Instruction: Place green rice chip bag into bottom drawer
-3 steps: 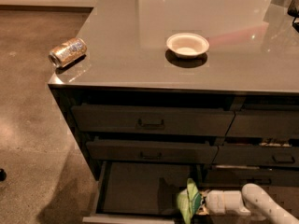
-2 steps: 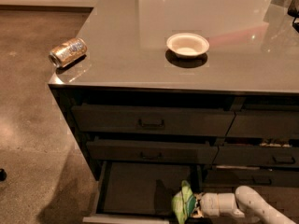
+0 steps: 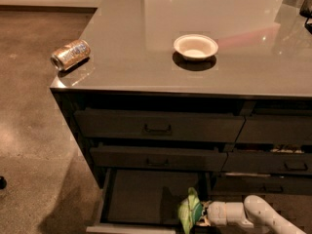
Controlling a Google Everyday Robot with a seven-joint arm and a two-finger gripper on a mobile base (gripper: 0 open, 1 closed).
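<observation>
One gripper [image 3: 203,217] pinches one green rice chip bag [image 3: 188,211] above one open bottom drawer [image 3: 136,199]. Counter [image 3: 141,69] holds one bowl [image 3: 195,46] and one can [image 3: 70,54].

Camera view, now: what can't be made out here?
All in the camera view:
- Chip bag: its lower end is cut by the bottom edge, so whether it touches the drawer floor is unknown.
- Hand, right of the bag at the drawer's front: its hold is hidden behind the bag.
- Can on the counter, left corner: label too blurred.
- Dark item, top right corner: cut off by the frame.
</observation>
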